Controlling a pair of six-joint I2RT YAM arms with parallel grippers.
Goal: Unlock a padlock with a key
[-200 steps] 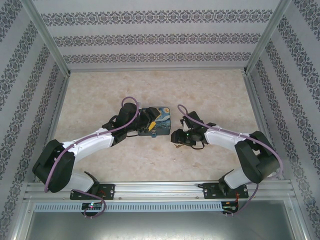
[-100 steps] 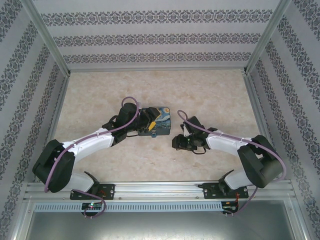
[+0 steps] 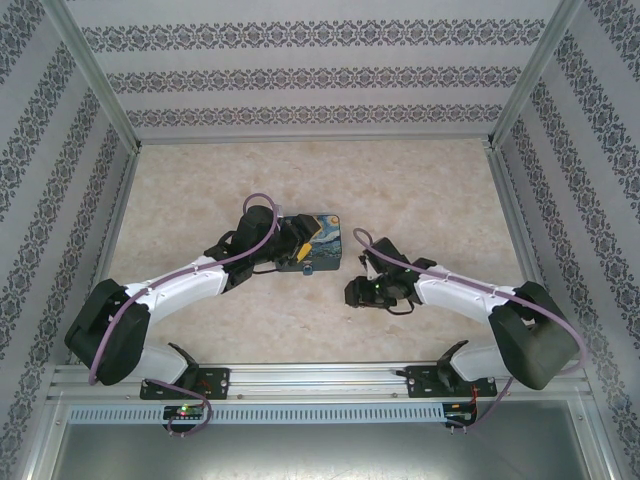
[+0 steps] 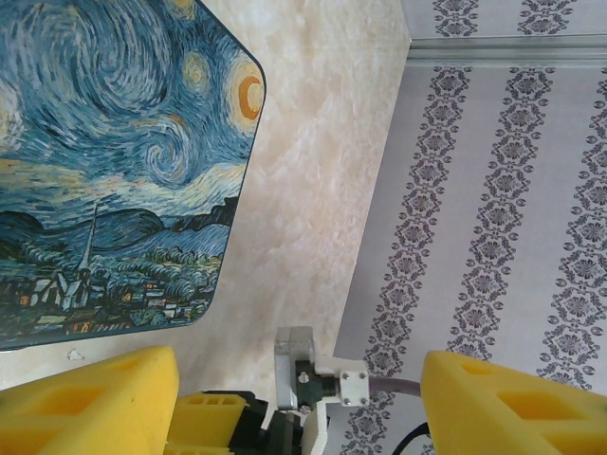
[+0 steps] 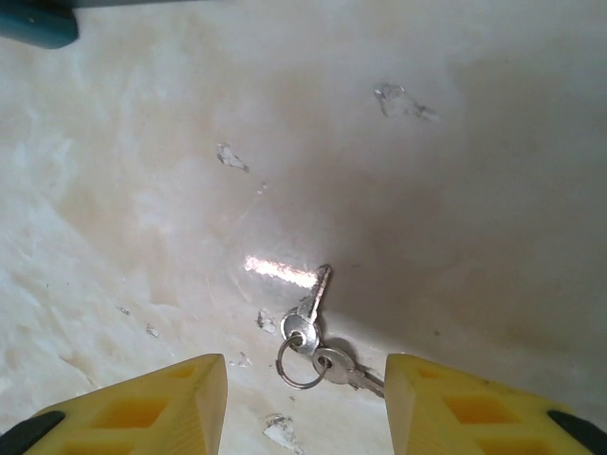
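The padlock (image 3: 322,236), a small teal thing at the front of a box with a starry-night painting on its lid, lies mid-table; the lid (image 4: 114,161) takes up the upper left of the left wrist view. My left gripper (image 3: 293,255) sits at the box's near-left edge, open wide. One yellow finger (image 4: 90,398) is just under the box's edge, and nothing is between the fingers. The key (image 5: 318,294) is silver and lies flat on the table, ringed to a second key (image 5: 340,366). My right gripper (image 5: 305,384) hovers over them, open, a finger (image 5: 142,408) on each side and neither touching.
Patterned walls (image 3: 320,75) and aluminium posts (image 3: 95,75) close in the table on three sides. A metal rail (image 3: 320,378) runs along the near edge by the arm bases. Small scuffs (image 5: 230,156) mark the marbled tabletop (image 3: 430,190). A teal padlock corner (image 5: 38,24) shows in the right wrist view.
My right gripper has drawn back a little toward the near edge, and its elbow has swung out to the right. The left arm and the padlock have not moved.
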